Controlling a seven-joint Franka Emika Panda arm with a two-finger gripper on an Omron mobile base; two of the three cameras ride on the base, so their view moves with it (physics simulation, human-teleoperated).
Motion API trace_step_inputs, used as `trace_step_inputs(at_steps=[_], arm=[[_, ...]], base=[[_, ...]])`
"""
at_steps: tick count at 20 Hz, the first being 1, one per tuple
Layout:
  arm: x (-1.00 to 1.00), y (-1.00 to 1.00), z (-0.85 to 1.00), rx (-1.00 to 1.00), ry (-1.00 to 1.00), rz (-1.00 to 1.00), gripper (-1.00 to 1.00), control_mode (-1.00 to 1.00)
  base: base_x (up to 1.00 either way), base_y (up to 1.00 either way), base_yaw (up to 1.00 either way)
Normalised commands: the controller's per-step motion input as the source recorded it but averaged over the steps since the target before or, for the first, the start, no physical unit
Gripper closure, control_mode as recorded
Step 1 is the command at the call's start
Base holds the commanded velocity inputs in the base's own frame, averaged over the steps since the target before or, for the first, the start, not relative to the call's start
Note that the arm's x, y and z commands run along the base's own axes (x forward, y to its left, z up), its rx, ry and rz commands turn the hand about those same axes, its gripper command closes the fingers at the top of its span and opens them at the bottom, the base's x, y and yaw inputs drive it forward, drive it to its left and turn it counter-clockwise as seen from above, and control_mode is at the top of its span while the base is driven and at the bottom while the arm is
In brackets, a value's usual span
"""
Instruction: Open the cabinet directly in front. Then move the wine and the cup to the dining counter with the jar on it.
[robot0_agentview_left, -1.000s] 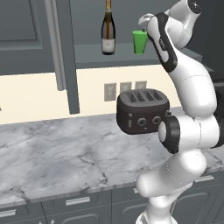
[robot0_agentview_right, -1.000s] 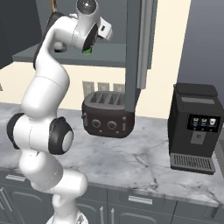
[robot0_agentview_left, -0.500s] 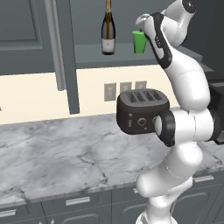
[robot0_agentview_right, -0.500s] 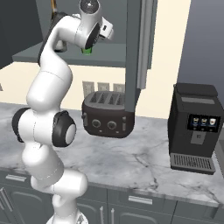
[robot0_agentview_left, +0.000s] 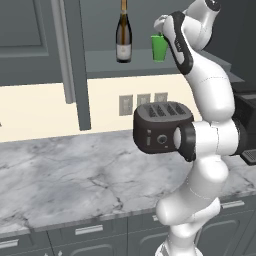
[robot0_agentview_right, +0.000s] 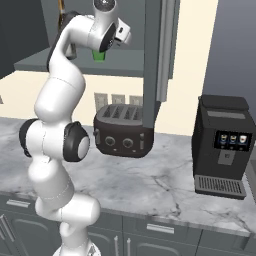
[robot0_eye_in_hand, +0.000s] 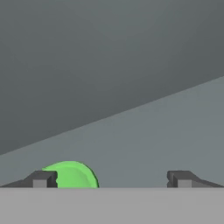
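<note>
The dark grey upper wall cabinet (robot0_agentview_left: 70, 55) stands open, its tall door swung out edge-on with a long silver bar handle (robot0_agentview_right: 168, 50) along it. On its grey shelf (robot0_agentview_left: 125, 64) the slim dark glass wine bottle with a pale cream label (robot0_agentview_left: 123, 35) stands upright, and just to its right, apart from it, stands the small bright green tapered cup (robot0_agentview_left: 159, 47).

The white arm reaches up to shelf height, and its two-finger gripper (robot0_eye_in_hand: 111, 179) is at the cup. In the hand view the two dark fingertips (robot0_eye_in_hand: 41, 178) stand wide apart, spread about as far as they go, with nothing clamped between them. The green rim of the cup shows just beside the left-hand tip, inside the gap but off to that side; whether the tip touches the cup cannot be told. The rest of the gap shows bare grey shelf and cabinet wall.

Below, on the grey-veined white marble counter with a cream backsplash (robot0_agentview_left: 65, 175), a black four-slot toaster (robot0_agentview_left: 157, 125) sits under the shelf, and a black coffee machine (robot0_agentview_right: 222, 145) stands well to its right.
</note>
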Motion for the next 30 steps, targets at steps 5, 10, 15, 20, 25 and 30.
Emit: trace_step_inputs(at_steps=[5, 10, 15, 20, 25, 30], arm=[[0.01, 0.0, 0.0, 0.0, 0.0, 0.0, -1.0, -1.0], [0.0, 0.0, 0.0, 0.0, 0.0, 0.0, -1.0, -1.0], [-0.2, 0.0, -0.01, 0.0, 0.0, 0.0, -1.0, -1.0], [-0.14, 0.0, 0.0, 0.0, 0.0, 0.0, -1.0, -1.0], [-0.01, 0.0, -0.04, 0.0, 0.0, 0.0, -1.0, -1.0], [0.0, 0.0, -0.03, 0.0, 0.0, 0.0, -1.0, -1.0]], base=[[0.0, 0.0, 0.0], [0.0, 0.0, 0.0], [0.0, 0.0, 0.0], [0.0, 0.0, 0.0], [0.0, 0.0, 0.0], [0.0, 0.0, 0.0]])
